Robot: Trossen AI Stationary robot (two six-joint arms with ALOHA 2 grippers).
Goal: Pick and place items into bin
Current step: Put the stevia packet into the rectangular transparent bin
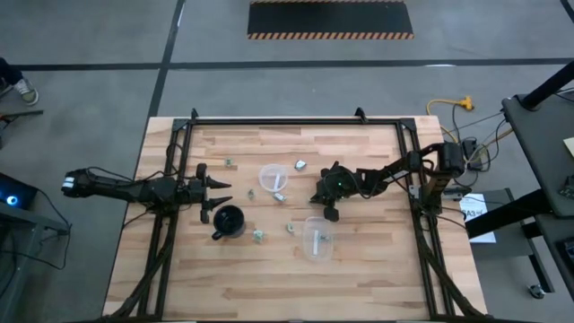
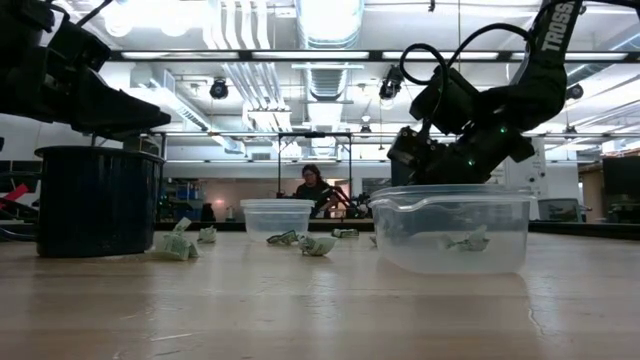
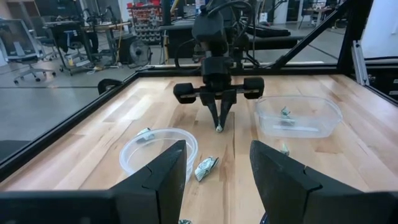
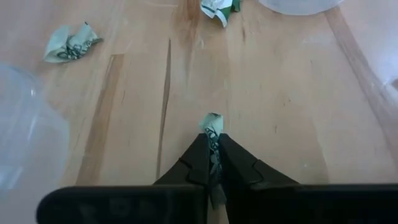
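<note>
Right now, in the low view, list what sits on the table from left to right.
black mug → pale green piece → round clear tub → crumpled piece → large clear bin.

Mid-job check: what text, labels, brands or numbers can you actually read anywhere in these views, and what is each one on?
"TROSS": white letters running along the dark arm link in the low view, cut off at the picture's top edge.
White paper sheet beside the table: dark print too small to read.
Nothing legible on the crumpled green pieces or the clear containers.
</note>
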